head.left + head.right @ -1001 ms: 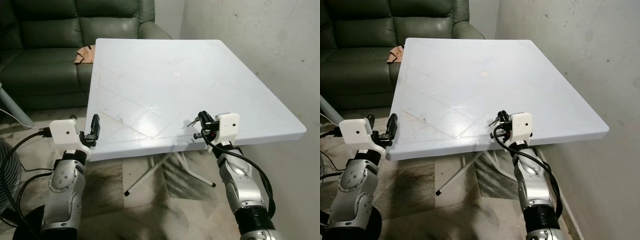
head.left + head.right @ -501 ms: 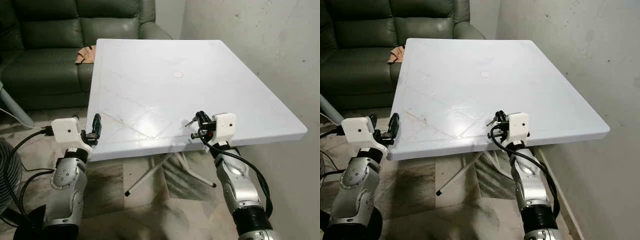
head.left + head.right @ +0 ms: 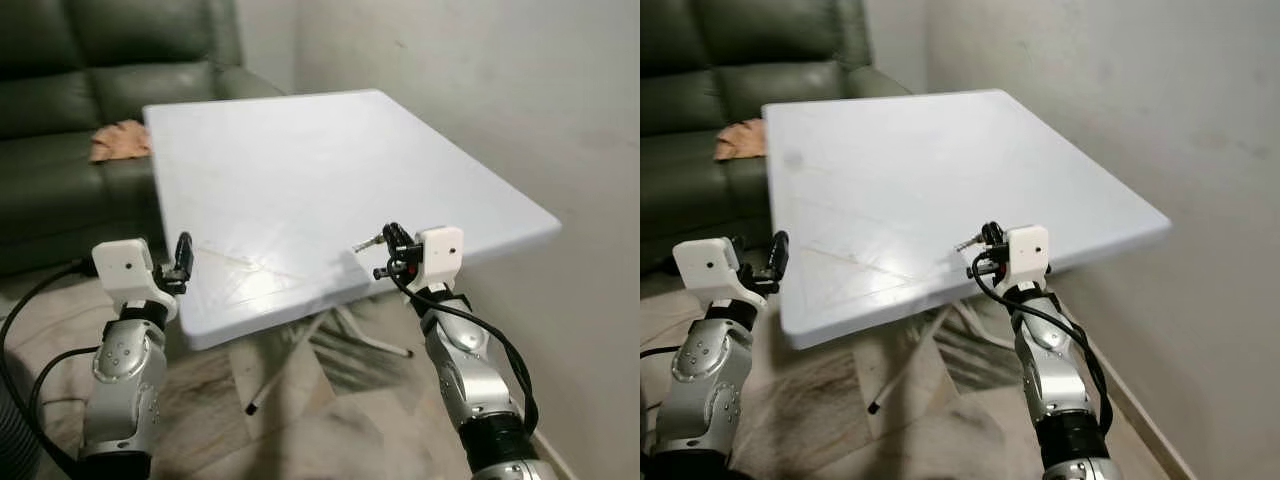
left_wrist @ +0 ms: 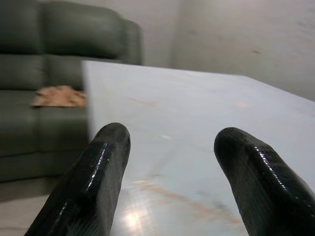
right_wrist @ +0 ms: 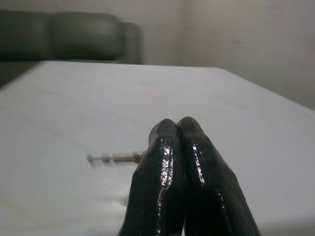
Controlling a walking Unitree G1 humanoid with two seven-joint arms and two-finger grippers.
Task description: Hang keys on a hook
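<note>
Sofa: one dark green leather sofa behind the table's far left edge, one crumpled tan cloth on its seat.
Left gripper: left gripper, two black fingers spread apart and empty, beside the table's near left corner.
Table: one white square plastic folding table, the landmark.
Keys: small silver metal key, one shaft visible, sticking out above the table's near edge; whether more hang with it I cannot tell.
Right gripper: right gripper, fingers pressed together on the key.
Hook: none visible.
Risk: the thin pinch probably lets the key twist or drop during walking.
</note>
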